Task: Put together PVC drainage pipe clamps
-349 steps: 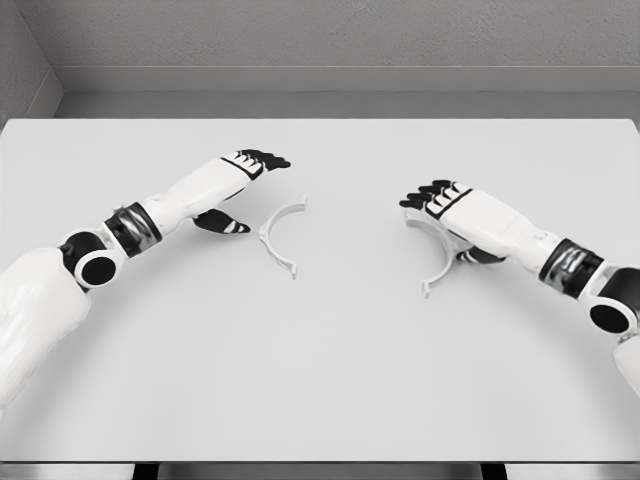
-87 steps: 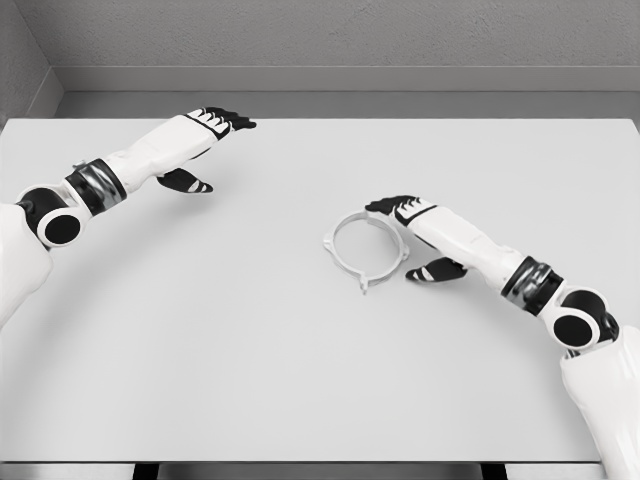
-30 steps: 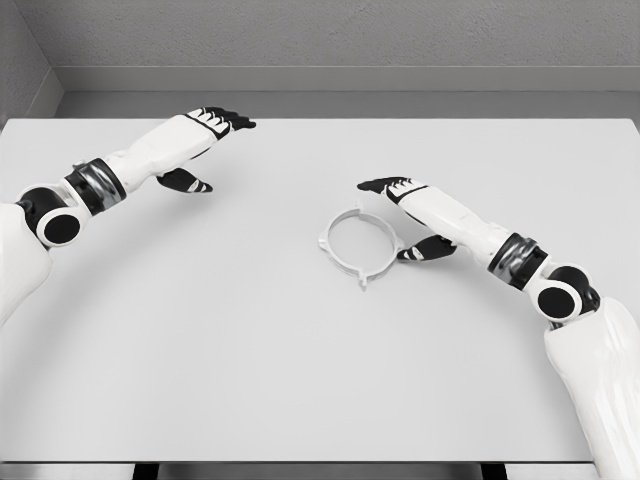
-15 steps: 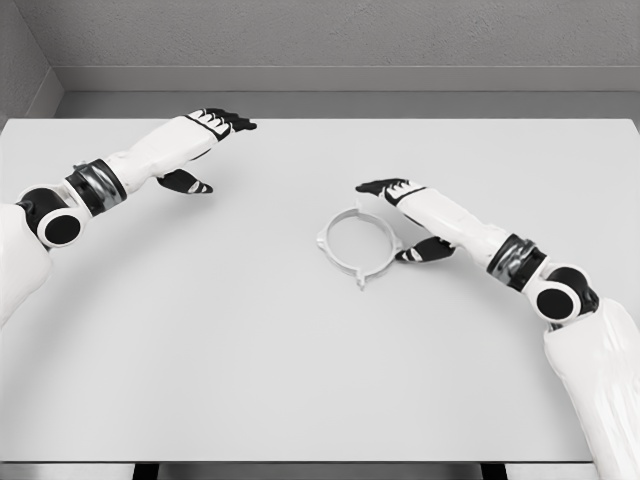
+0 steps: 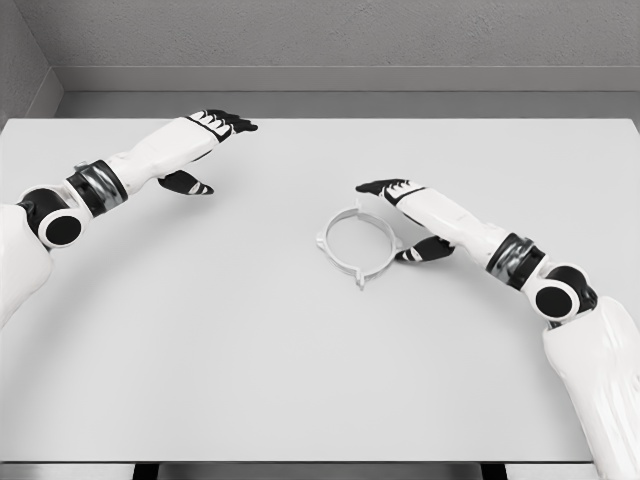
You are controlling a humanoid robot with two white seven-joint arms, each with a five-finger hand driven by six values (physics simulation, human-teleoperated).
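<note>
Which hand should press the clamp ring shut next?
Right. The right hand sits open beside the clamp ring, thumb near its rim; the left hand is far off at the table's back left.

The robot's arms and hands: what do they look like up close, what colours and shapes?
Both arms are smooth white shells with a dark and silvery ringed band at the wrist and a round black joint cap behind it. The left hand and right hand have white backs, black fingers with white striping at the knuckles, and black thumbs. No cables or lettering show.

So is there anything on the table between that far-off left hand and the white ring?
No. In the head view, only bare table separates the left hand from the clamp ring.
</note>
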